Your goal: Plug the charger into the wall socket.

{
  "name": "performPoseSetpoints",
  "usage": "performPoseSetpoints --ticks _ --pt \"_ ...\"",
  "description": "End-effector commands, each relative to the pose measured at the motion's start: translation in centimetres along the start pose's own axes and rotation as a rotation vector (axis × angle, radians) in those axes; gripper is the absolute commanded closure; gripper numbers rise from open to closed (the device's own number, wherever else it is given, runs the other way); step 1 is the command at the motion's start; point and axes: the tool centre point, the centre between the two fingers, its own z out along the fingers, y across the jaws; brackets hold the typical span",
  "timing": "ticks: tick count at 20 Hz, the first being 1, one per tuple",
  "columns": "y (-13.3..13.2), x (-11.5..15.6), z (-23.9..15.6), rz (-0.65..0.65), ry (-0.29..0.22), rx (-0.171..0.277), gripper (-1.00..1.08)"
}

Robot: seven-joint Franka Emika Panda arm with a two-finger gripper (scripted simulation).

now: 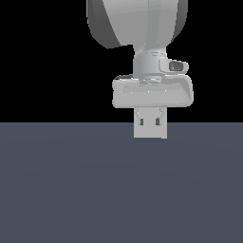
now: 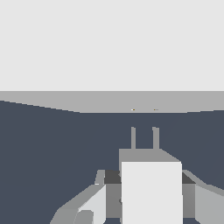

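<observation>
In the exterior view the wall socket (image 1: pixel 150 131) is not seen; the small light-grey shape with two dark marks below the hand is my gripper (image 1: pixel 152 112) holding the charger. In the wrist view my gripper (image 2: pixel 151 192) is shut on the charger (image 2: pixel 151 194), an off-white block between the grey fingers (image 2: pixel 98 197). Its two prongs (image 2: pixel 133 138) point at the wall socket (image 2: pixel 112 101), which spans the picture beyond them. Two tiny marks on the socket's face line up with the prongs. A short gap separates the prong tips from the socket.
A flat dark blue-grey surface (image 1: pixel 71 190) lies under everything. The arm's large grey links (image 1: pixel 137 23) hang above the gripper. The background is black.
</observation>
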Motion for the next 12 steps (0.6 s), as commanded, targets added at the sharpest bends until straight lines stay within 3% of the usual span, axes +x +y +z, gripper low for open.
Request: performPoseSetpoints --ticks 1,12 --pt "0.0 0.9 0.0 0.0 0.0 0.0 1.08" --pt "0.0 2.8 0.1 0.0 0.0 0.0 1.08"
